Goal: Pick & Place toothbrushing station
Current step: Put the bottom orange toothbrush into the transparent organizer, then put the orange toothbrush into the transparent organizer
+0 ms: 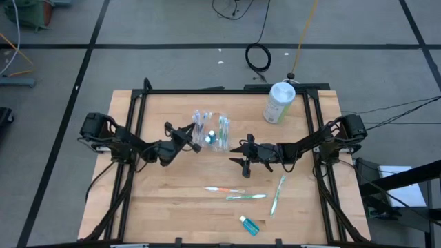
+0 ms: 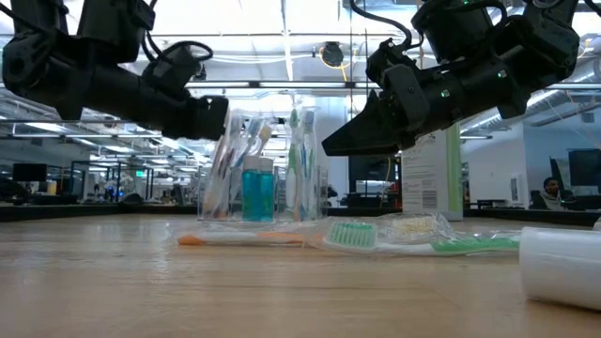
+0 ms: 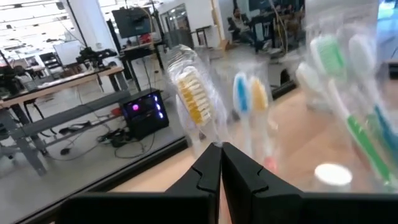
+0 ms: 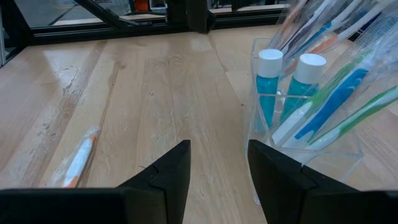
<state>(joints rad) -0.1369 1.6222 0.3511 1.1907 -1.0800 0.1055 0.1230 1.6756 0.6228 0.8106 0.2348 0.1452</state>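
Note:
The toothbrushing station (image 1: 212, 131) is a clear plastic holder standing on the table's middle, with several toothbrushes and two blue tubes (image 4: 268, 81) upright in it. My left gripper (image 1: 198, 147) is shut and level at the holder's left side (image 2: 223, 117). Its tips (image 3: 219, 155) are at the neck of a wrapped, yellow-bristled toothbrush (image 3: 189, 93) that leans out of the holder. My right gripper (image 1: 240, 157) is open just right of the holder. In the right wrist view the right gripper (image 4: 217, 167) has only bare wood between its fingers, with the holder (image 4: 311, 124) off to one side. My left gripper's shut fingertips (image 3: 211, 163) come in level from the table's left, at the upper part of the wrapped yellow-bristled toothbrush (image 3: 208, 134). I cannot tell whether they touch it or its wrapper.
A tall white-and-green canister (image 1: 279, 102) stands at the far right. Three loose toothbrushes (image 1: 224, 189) (image 1: 246, 197) (image 1: 278, 195) and a small blue tube (image 1: 249, 225) lie on the near half of the table. A black frame (image 1: 227, 90) borders the table.

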